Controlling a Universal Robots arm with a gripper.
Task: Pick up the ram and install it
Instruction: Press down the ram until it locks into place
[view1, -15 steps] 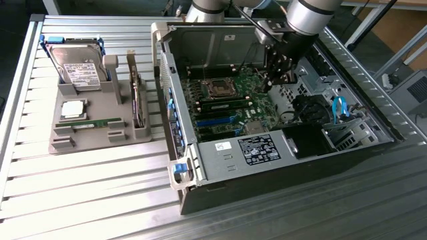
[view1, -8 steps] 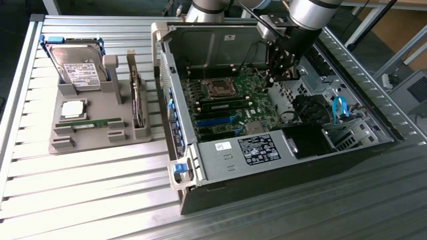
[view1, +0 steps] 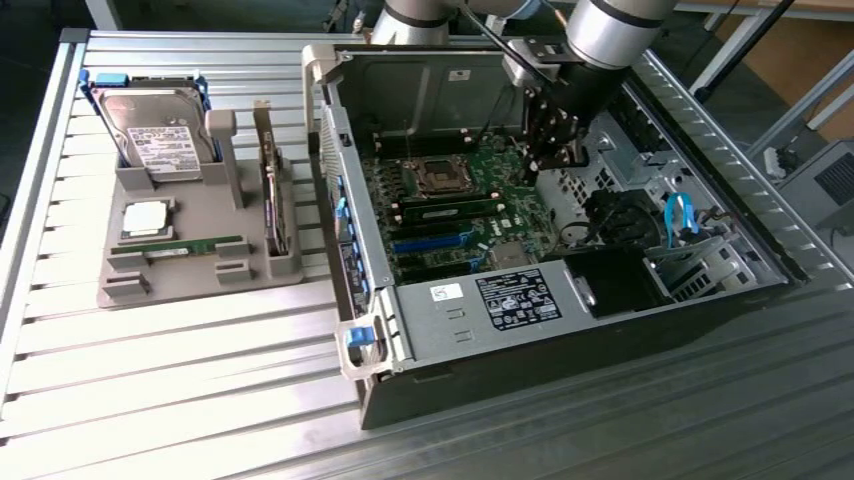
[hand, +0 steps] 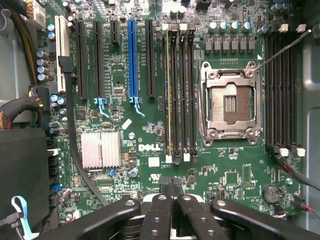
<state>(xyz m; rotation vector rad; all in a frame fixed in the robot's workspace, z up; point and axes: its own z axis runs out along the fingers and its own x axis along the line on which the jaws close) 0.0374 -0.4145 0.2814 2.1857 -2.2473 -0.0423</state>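
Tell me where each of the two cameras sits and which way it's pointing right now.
Exterior view: off the arm, high up, looking down at an angle on the slatted metal table, the open computer case and the grey parts holder with a ram stick; the arm reaches into the case, gripper over the motherboard.
Wrist view: on the wrist, facing the motherboard square on; the gripper shows at the picture's edge, shut.
Shared: the motherboard, its empty CPU socket, and the gripper.

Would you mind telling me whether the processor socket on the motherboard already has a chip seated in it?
No, the processor socket stands empty with its bare contact field showing, while the square silver chip rests on the grey holder outside the computer case.
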